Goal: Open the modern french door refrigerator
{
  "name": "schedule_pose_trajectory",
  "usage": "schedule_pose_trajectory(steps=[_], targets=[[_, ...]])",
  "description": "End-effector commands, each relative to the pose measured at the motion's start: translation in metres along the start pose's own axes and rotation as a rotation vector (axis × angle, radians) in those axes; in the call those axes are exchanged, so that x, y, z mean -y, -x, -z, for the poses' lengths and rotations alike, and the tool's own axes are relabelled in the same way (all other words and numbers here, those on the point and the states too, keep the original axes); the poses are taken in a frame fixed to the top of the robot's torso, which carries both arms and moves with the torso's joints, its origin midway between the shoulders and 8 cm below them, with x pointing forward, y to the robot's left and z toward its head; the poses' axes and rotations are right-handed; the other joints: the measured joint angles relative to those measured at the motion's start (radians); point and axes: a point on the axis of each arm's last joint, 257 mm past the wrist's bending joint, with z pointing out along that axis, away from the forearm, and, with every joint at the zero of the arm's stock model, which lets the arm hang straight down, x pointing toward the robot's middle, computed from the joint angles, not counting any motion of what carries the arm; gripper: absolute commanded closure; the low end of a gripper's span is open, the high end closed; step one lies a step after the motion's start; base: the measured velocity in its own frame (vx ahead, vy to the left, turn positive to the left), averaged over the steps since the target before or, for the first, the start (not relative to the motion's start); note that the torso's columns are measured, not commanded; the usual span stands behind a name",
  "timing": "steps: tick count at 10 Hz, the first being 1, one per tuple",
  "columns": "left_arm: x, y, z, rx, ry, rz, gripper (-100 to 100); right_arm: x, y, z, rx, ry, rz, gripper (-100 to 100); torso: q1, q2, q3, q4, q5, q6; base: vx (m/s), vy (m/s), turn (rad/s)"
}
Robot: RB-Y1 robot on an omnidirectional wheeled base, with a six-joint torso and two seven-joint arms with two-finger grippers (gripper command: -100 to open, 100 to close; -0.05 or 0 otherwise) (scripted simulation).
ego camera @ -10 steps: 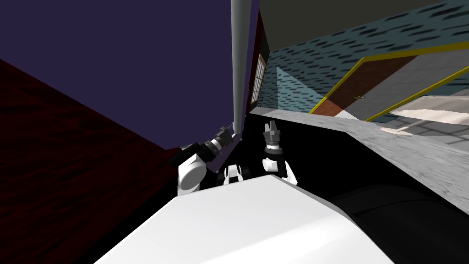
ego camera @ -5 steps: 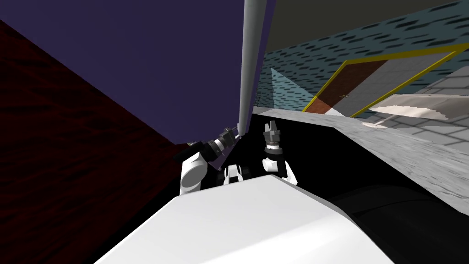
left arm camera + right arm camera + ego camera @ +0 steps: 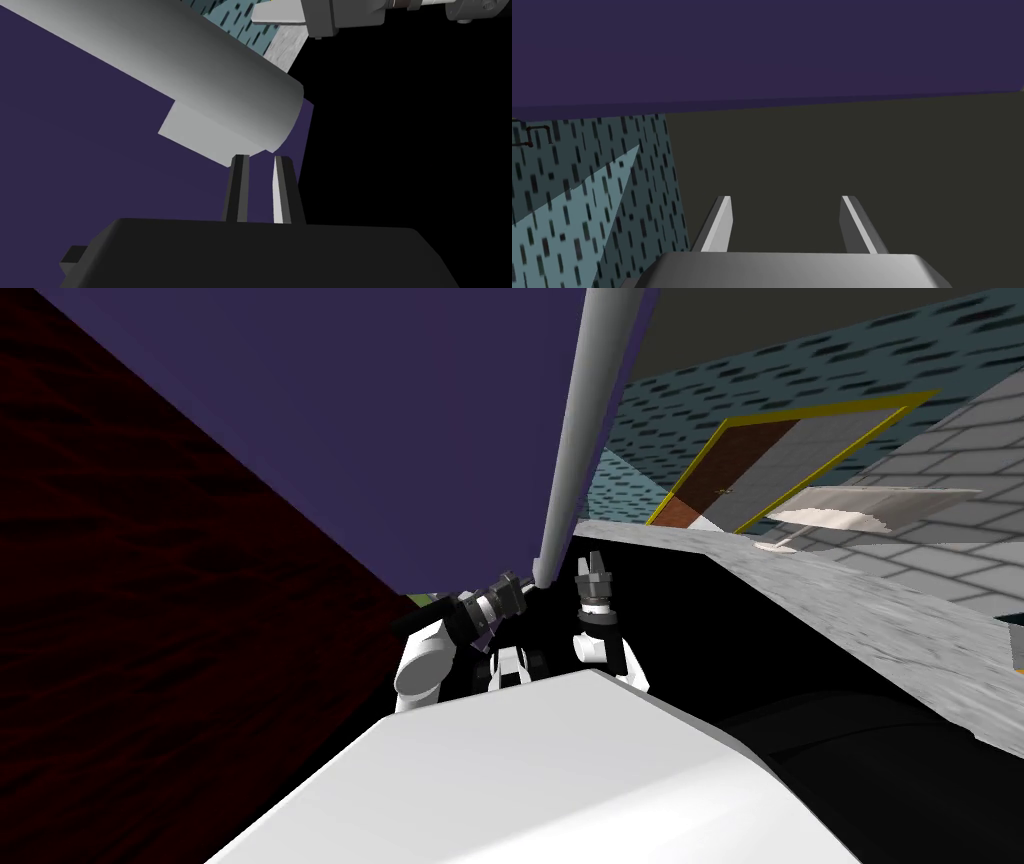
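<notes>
The fridge's door (image 3: 400, 438) was a plain, flat, dark purple panel, close in front of me and a little to my left, taking up the upper left and middle of the head view. Along its free edge ran the handle (image 3: 575, 438), a thick, smooth, light grey round bar, shaded darker down one side. The left wrist view showed its cut-off end and a flat, pale mount (image 3: 200, 132) fixing it to the door.

The left gripper (image 3: 261, 159) was at that end of the handle. Its fingers were drawn narrow, with a thin slit between them and the door's purple showing through. Their tips reached up to the handle's end, but the bar was far thicker than the slit, and I could not tell whether they touched it. The right gripper (image 3: 596, 558) stood upright just beside the handle's end, on its right and apart from it, with its fingers spread wide. Its wrist view looked past the door's edge to a dull olive ceiling (image 3: 837, 160).

Past the door's free edge lay a black area (image 3: 680, 618), so I could not tell what the fridge held.

Left of the door was a dark red surface (image 3: 150, 638). On the right a grey speckled floor (image 3: 880, 618) ran away from me along the black area. Beyond it stood a teal wall (image 3: 720, 388) with dark dashes and a yellow-framed doorway (image 3: 780, 453) with a brown leaf (image 3: 730, 468). Near the floor's far end was a white slab (image 3: 870, 496) on a thin stem.
</notes>
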Motion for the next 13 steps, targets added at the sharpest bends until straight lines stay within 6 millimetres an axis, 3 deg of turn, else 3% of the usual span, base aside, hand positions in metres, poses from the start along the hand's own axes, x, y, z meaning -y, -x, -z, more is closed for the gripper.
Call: schedule_pose_trajectory(steps=[1, 2, 5, 11, 12, 13], targets=[[-0.005, -0.023, -0.002, -0.076, 0.024, -0.009, 100, 0.0, 0.0, 0.0, 0.0, 0.0, 0.0, 0, -0.003, -0.001, -0.001, 0.0, -0.001, 0.001, -0.098, 0.158, -0.093], [-0.006, -0.021, -0.001, -0.063, 0.039, 0.001, -100, 0.0, 0.0, 0.0, 0.0, 0.0, 0.0, 0, -0.003, -0.001, -0.001, 0.0, -0.001, 0.001, -0.03, 0.068, 0.106], [0.001, -0.044, 0.005, -0.108, 0.063, 0.003, -100, 0.0, 0.0, 0.0, 0.0, 0.0, 0.0, 0, -0.012, -0.017, -0.011, -0.008, -0.005, 0.001, 0.048, -0.057, 0.188], [0.008, -0.088, 0.022, -0.187, 0.119, -0.008, -100, -0.003, 0.002, 0.0, 0.003, 0.008, 0.0, 0, 0.007, 0.001, -0.002, 0.0, 0.003, -0.002, 0.045, -0.052, 0.162], [0.001, -0.071, 0.02, -0.147, 0.139, -0.004, -100, -0.004, 0.003, 0.0, 0.005, 0.011, 0.0, 0, 0.009, 0.001, -0.005, 0.002, 0.005, -0.003, 0.019, -0.035, 0.037], [-0.001, -0.071, 0.02, -0.145, 0.147, -0.002, 0, -0.004, 0.003, 0.0, 0.005, 0.011, 0.0, 0, 0.008, 0.0, -0.003, -0.001, 0.003, -0.001, 0.006, -0.014, -0.015]])
